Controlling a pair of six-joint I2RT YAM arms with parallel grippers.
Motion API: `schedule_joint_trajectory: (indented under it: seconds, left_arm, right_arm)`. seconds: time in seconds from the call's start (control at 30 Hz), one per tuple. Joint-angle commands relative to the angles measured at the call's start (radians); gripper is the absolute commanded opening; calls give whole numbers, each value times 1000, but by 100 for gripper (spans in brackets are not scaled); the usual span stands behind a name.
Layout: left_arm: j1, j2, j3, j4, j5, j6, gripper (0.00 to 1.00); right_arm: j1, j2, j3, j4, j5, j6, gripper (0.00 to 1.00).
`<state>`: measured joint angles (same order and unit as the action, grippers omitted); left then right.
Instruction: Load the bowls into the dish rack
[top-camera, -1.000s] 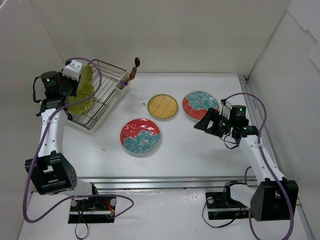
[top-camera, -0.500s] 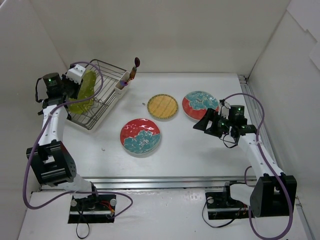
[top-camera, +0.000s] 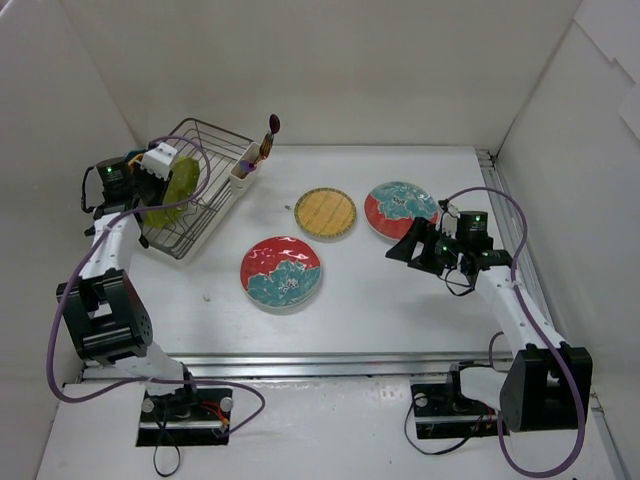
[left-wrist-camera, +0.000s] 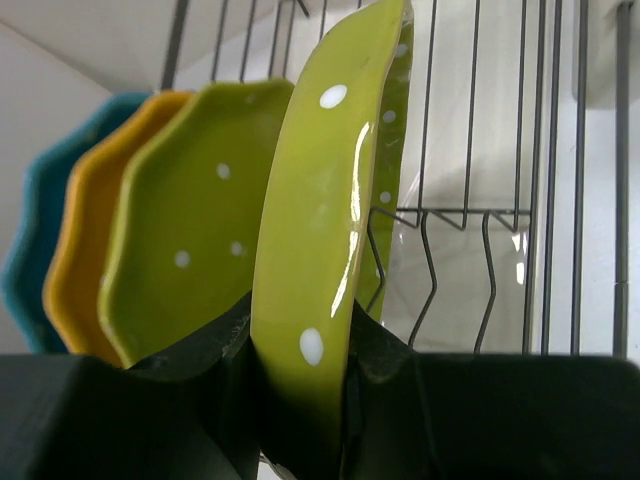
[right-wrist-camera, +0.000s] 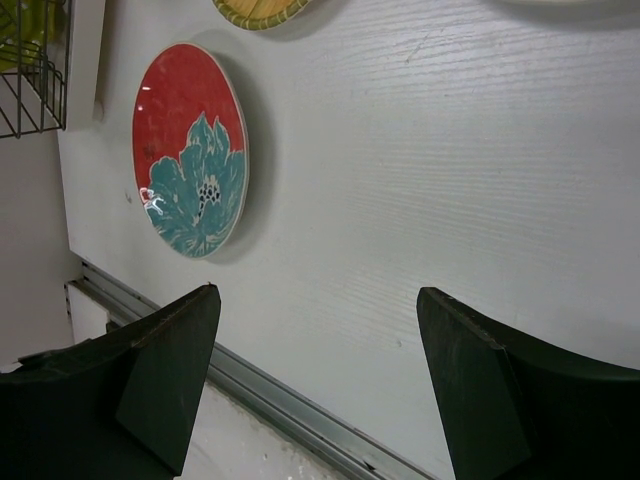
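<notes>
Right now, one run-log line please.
left hand: shut on green bowl, upright at dish rack | right hand: open, empty | racked: second green bowl, orange bowl, blue bowl | unloaded: two red-and-teal bowls, tan bowl

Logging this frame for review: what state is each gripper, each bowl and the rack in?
Left gripper: shut on the dotted green bowl.
Dotted green bowl: held on edge at the rack.
Right gripper: open, empty.
Dish rack: blue bowl, orange bowl, second green bowl standing inside.
Near red-and-teal bowl: flat on table.
Far red-and-teal bowl: flat on table.
Tan woven bowl: flat on table.
</notes>
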<state>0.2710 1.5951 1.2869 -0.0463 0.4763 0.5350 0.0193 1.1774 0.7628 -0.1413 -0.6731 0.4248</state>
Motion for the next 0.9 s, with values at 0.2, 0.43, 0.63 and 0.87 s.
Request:
schedule_joint_trajectory:
  seconds: [0.2,0.43,0.63,0.87]
  left_arm:
    - [10,3,23,207,-50,-4,7]
    - [30,23,32,217,-94,-70,29]
    - [60,14,3,250,-77,-119,37]
    - [70,-32,-6,292,-54,-174,46]
  right_arm:
    - [-4,8,-2,57,-37,2,77]
    - [-5,18,-8,62,-37,5,77]
    - [-5,31,-11,77,-49,12,77]
    - [2,36,-13,89,-48,15,77]
